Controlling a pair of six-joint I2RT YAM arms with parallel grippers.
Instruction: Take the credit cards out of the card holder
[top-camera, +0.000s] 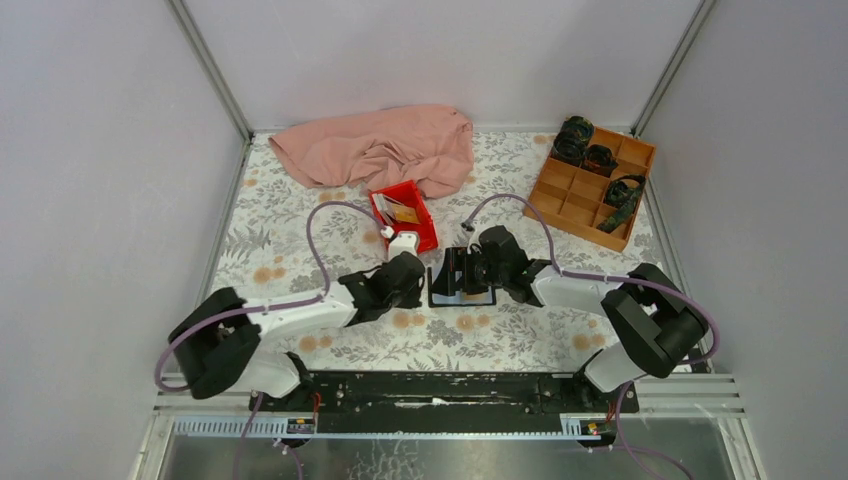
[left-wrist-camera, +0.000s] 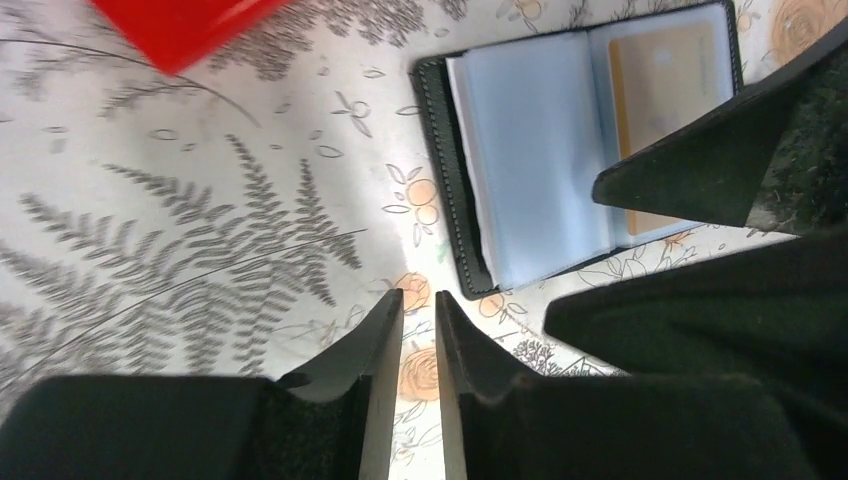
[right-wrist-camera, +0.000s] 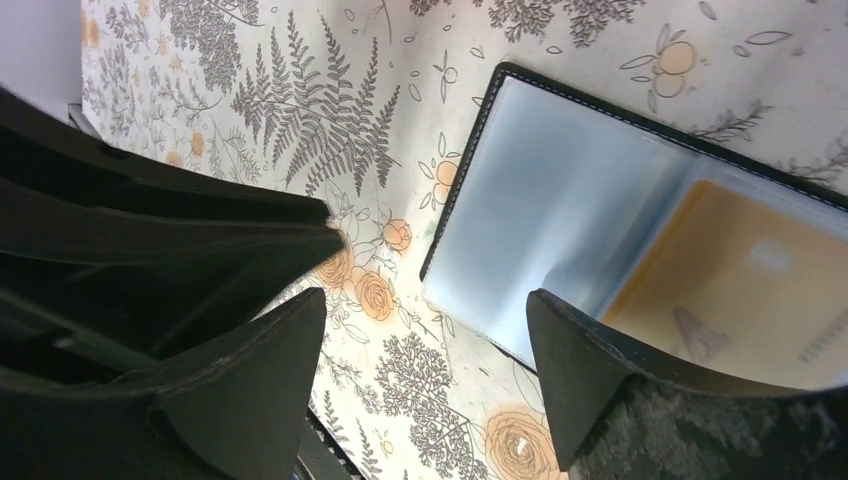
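Fingers of the right pincer stand spread wide and hold nothing. Between them show only the table and the near corner of the holder. One fingertip hangs over the holder's open blue page, and the other is off it, over bare table. Whether that tip presses the page or only hovers above it cannot be told.

The holder lies flat and open under this pincer, black rim around pale blue pockets. A gold card sits inside the pocket just past the fingertip, fully tucked in.

The left pincer is nearly closed, with a slim gap between its fingers. The table's print shows through the gap, so it grips nothing. Its tips are low over the table, just short of the holder's black edge and not touching it. From the left wrist view, the right pincer's dark finger crosses the far panel and hides part of the card.

Ahead of the left pincer, beyond its tips, stands a red tray with other cards lying in it. A pink cloth is heaped past the tray. Well off to the right pincer's outer side sits a wooden box, with dark things in some of its compartments.
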